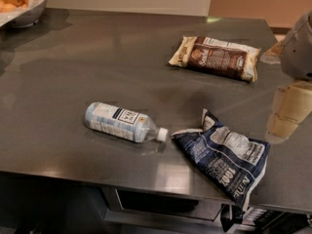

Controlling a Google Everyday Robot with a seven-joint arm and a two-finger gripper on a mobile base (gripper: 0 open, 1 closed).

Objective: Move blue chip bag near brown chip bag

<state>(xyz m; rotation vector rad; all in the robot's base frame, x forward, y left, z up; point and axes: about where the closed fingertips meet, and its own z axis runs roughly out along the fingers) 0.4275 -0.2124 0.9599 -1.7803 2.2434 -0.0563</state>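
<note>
The blue chip bag (224, 157) lies wrinkled on the dark counter near its front edge, right of centre, with its white nutrition panel facing up. The brown chip bag (215, 57) lies flat at the back right, dark brown in the middle with cream ends. My gripper (285, 113) hangs at the right edge of the view, above the counter, to the right of the blue bag and a little above it, not touching either bag. It holds nothing that I can see.
A clear plastic water bottle (123, 122) lies on its side left of the blue bag, its white cap pointing at the bag. A white bowl of oranges (22, 1) stands at the back left corner. The counter's front edge (146, 179) runs just below the blue bag.
</note>
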